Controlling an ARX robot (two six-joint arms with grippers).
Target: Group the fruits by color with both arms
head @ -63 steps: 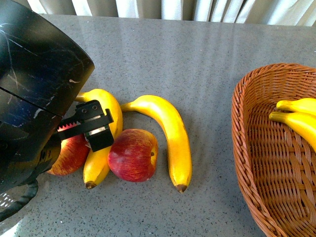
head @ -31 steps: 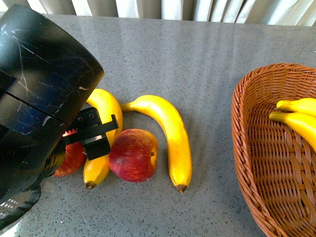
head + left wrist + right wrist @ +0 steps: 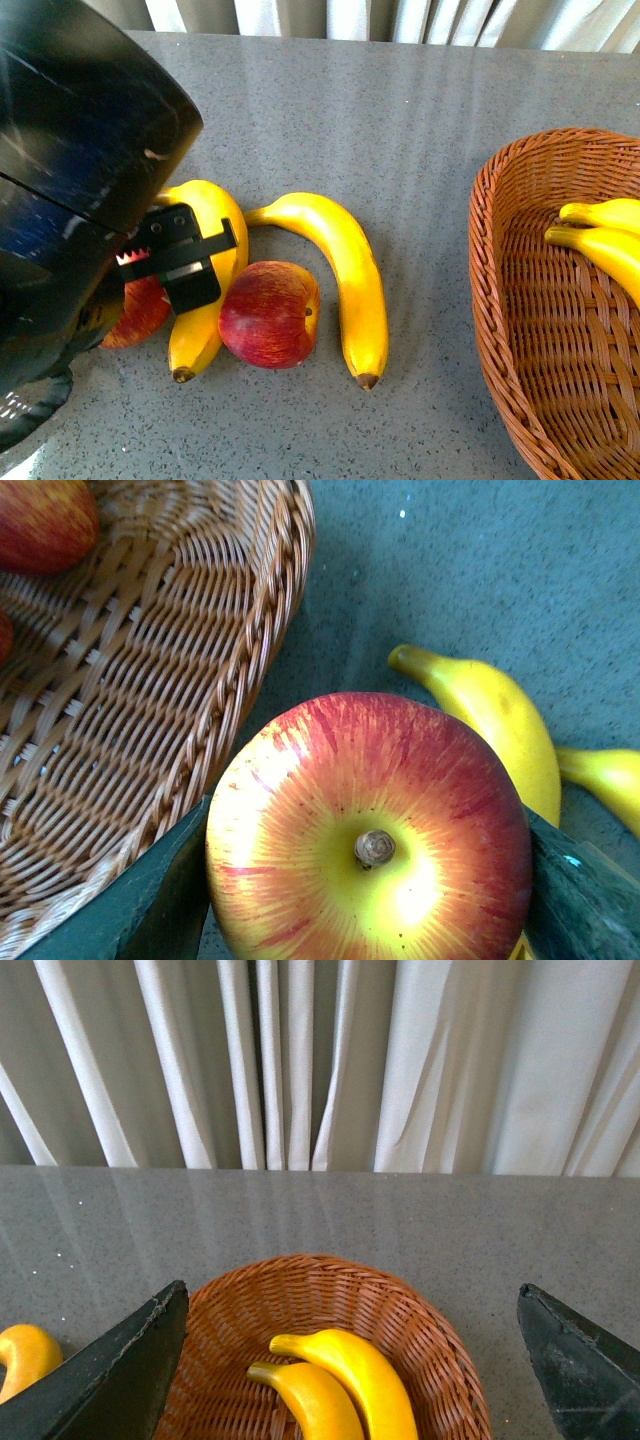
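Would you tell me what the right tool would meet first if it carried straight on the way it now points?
Probably the curtain behind the table, beyond the wicker basket in the right wrist view, though depth is unclear.

I see a grey speckled table (image 3: 400,120): left banana (image 3: 205,300), red apple (image 3: 270,315) and right banana (image 3: 350,275) side by side; wicker basket (image 3: 483,230) apart on the right.

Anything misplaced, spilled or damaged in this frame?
Nothing stands out. The basket on the right holds only bananas; the other basket, in the left wrist view, shows only apples. The remaining fruit lies bunched on the table, one apple between the fingers of the left end effector. No damage or spills.
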